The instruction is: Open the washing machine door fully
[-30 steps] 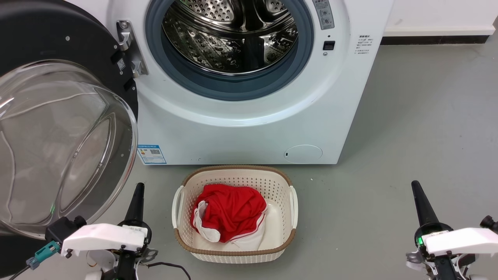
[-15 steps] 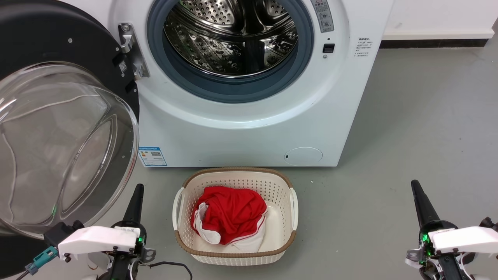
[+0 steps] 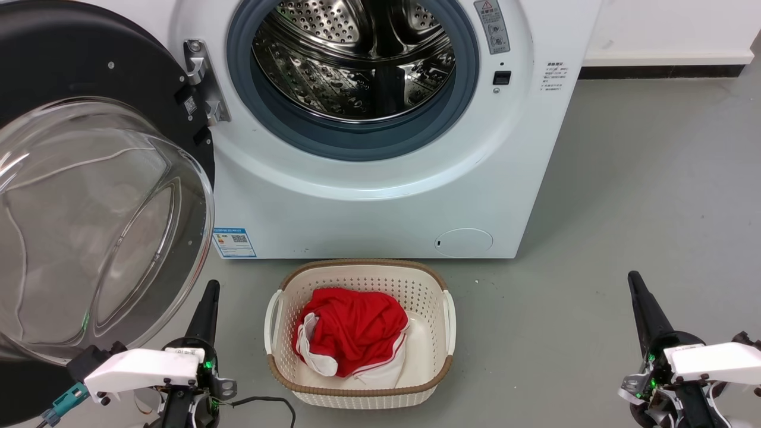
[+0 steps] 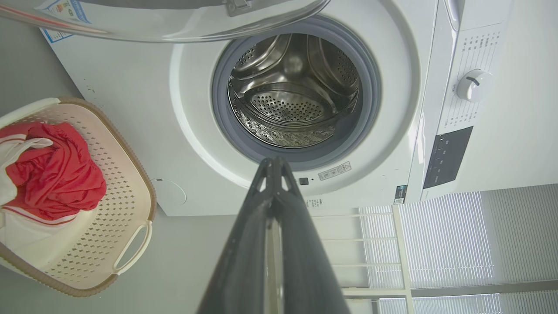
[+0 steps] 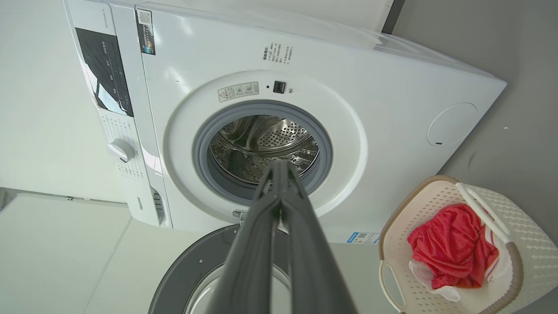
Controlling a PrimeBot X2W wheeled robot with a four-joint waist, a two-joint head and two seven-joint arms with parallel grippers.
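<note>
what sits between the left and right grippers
In the head view, the white laundry basket, holding a red garment, stands on the floor between the left gripper and the right gripper.

1 washing machine (image 3: 368,202), 1 washing machine door (image 3: 89,77), 1 basket (image 3: 357,393), 1 red garment (image 3: 351,324), 2 pincers (image 3: 211,288) (image 3: 634,280).

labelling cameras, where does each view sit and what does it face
Head view: on the head, looking down at door, drum and basket; left gripper and right gripper low.
Left wrist view: left wrist, facing the drum past its shut fingers.
Right wrist view: right wrist, facing the drum past its shut fingers.
All three share drum and basket.
</note>
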